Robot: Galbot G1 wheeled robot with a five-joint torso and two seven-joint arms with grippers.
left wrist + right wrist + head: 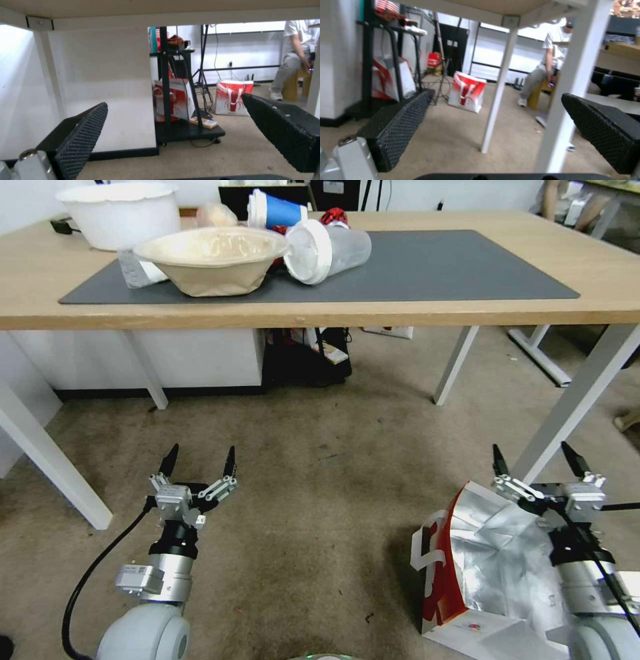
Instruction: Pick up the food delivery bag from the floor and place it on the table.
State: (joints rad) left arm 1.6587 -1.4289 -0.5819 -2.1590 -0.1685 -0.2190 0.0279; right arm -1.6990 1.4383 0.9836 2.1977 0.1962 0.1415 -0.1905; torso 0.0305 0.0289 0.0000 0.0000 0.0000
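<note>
Bag (480,567) sits on the floor (320,513) at approx 4 o'clock in your head view, mouth open w/ foil lining up, red side panel facing 9 o'clock, white strap loop hanging off that side. It lies just short of the table (413,310) leg.

R gripper (541,461) hangs over the bag's far rim, approx 4 o'clock, fingers pointing toward 12; jaws spread wide, nothing between them. You can't tell from the head view whether the wrist touches the foil. R wrist view confirms the gap: both pads (396,130) apart, w/ carpet and white table legs between.

L gripper (199,460) is over bare carpet at approx 8 o'clock, well apart from the bag, jaws also spread, empty. L wrist view: pads (83,140) apart, looking under the tabletop.

On the table, 11–12 o'clock: grey mat (427,273), tan bowl (210,260), white tub (120,213), tipped clear cup (327,250), blue cup (277,210).
</note>
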